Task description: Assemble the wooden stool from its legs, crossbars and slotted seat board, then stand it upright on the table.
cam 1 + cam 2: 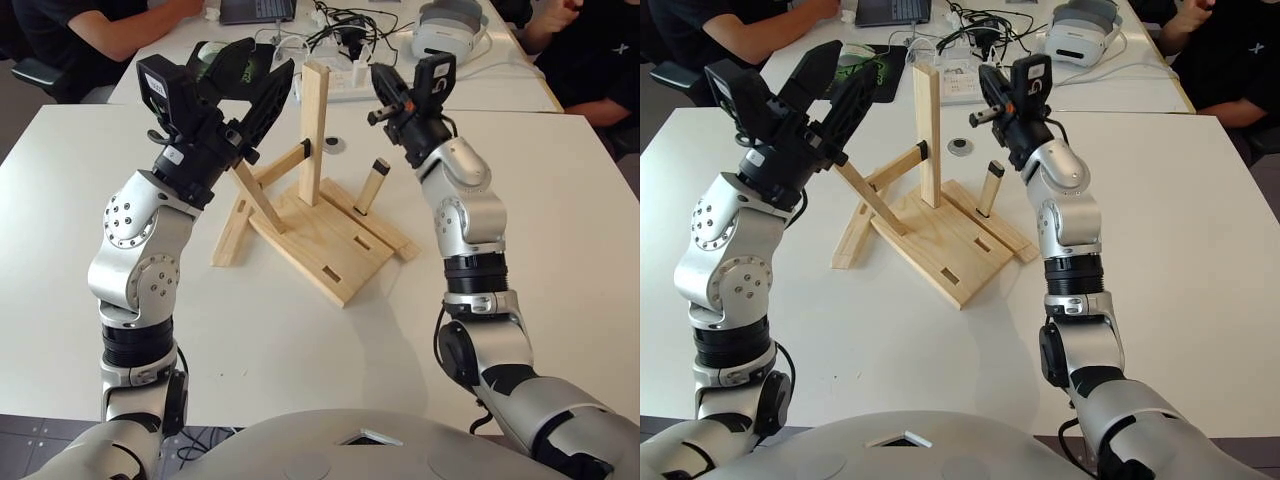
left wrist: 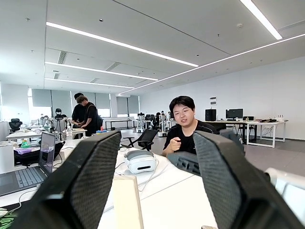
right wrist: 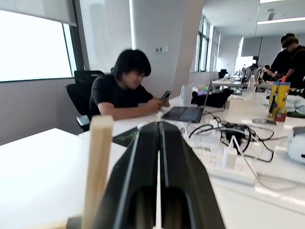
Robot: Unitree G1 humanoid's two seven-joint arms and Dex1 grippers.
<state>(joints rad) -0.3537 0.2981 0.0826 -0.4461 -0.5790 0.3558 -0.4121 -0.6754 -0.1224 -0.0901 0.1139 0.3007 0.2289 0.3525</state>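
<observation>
The pale wooden slotted seat board (image 1: 330,250) lies on the wide white table (image 1: 560,220), with a tall wooden leg (image 1: 315,130) standing in it. The black left gripper (image 1: 268,58) hangs spread wide, and the black right gripper (image 1: 378,72) is closed on nothing. Behind, an adjoining white desk (image 1: 520,95) holds a dark laptop (image 1: 258,10) and a white headset (image 1: 450,30), under long ceiling light strips (image 2: 119,45).

**Pale wood on white, black in my hands**

The seat board (image 1: 330,250) is pale, honey-toned wood with a faint straight grain, marked by small dark rectangles where its slots are. The tall upright leg (image 1: 315,120) is the same plain light wood. The short leg (image 1: 368,190) matches it but is capped dark at its upper end. Under them the table (image 1: 520,220) is flat white. My left gripper (image 1: 268,58) is matt black, and its pads (image 2: 81,191) are finely stippled dark grey. My right gripper (image 1: 380,78) is smooth black with a soft sheen.
</observation>
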